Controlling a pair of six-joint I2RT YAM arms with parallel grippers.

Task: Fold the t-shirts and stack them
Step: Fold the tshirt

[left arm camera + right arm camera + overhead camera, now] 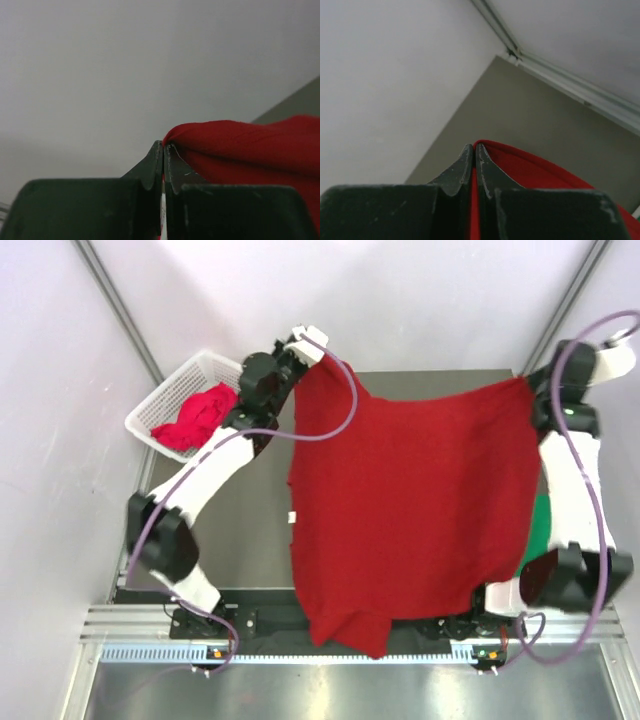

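Note:
A dark red t-shirt [410, 510] hangs spread wide above the table, held up at its two far corners. My left gripper [312, 358] is shut on the far left corner; in the left wrist view the red cloth [250, 145] bulges out from the closed fingertips [163, 145]. My right gripper [530, 390] is shut on the far right corner, with the shirt's red hem [530, 165] pinched between its tips [472, 147]. The shirt's low end droops over the near table edge. A bright green t-shirt [540, 525] peeks out under the red one at the right.
A white lattice basket [170, 405] stands at the far left and holds a pinkish red t-shirt [195, 420]. The grey table [245, 530] shows left of the hanging shirt. Walls close in behind and on both sides.

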